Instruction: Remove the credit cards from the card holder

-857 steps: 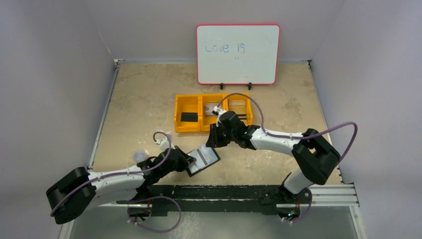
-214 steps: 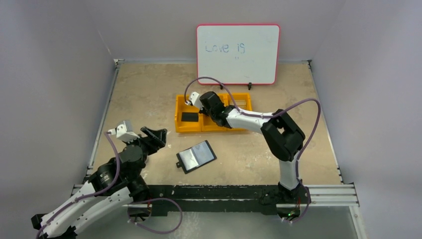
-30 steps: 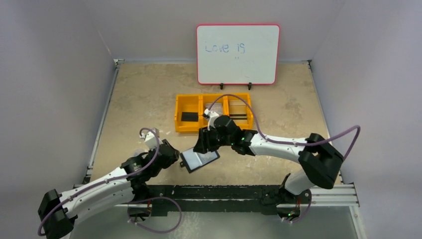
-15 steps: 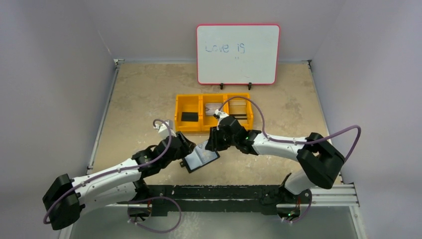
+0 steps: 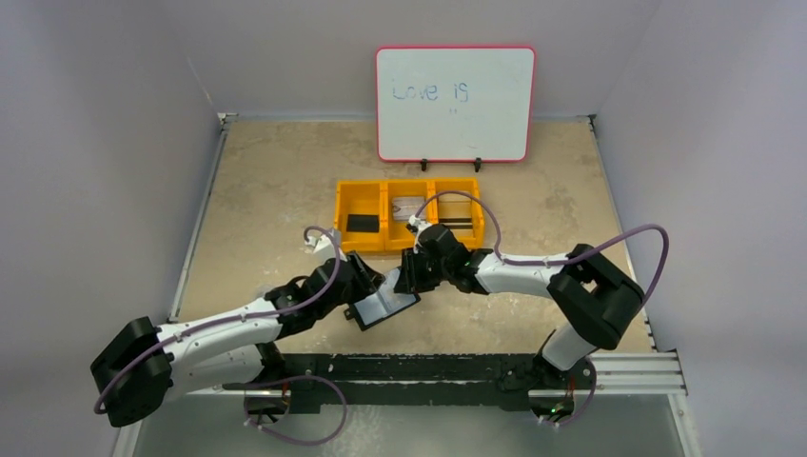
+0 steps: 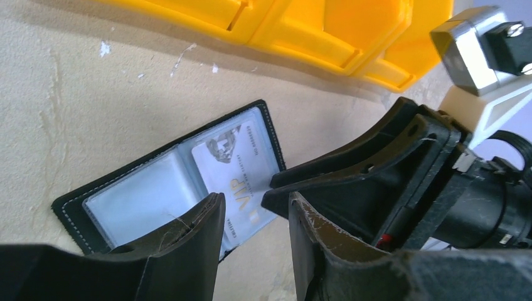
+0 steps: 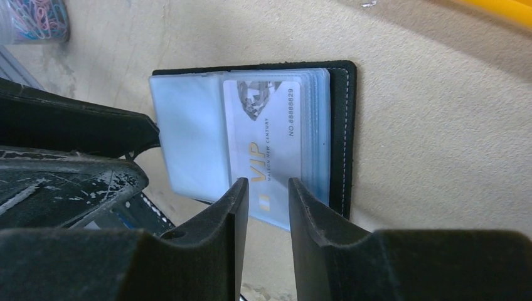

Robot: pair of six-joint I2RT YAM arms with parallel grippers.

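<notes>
The open card holder (image 5: 384, 307) lies flat on the bench (image 5: 276, 181) at 6 o'clock from the yellow three-compartment tray (image 5: 362, 245). A pale VIP credit card (image 7: 263, 141) shows in the clear pocket on its 3 o'clock half in the right wrist view. The right end effector (image 7: 267, 183) hangs over that card's 6 o'clock edge and the left end effector (image 6: 255, 199) over the holder's other half, each with jaws a narrow gap apart, gripping nothing.

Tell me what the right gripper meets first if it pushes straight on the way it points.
Probably the VIP card, lying in the clear pocket of the open card holder; the right gripper points at its edge, though depth is unclear.
</notes>
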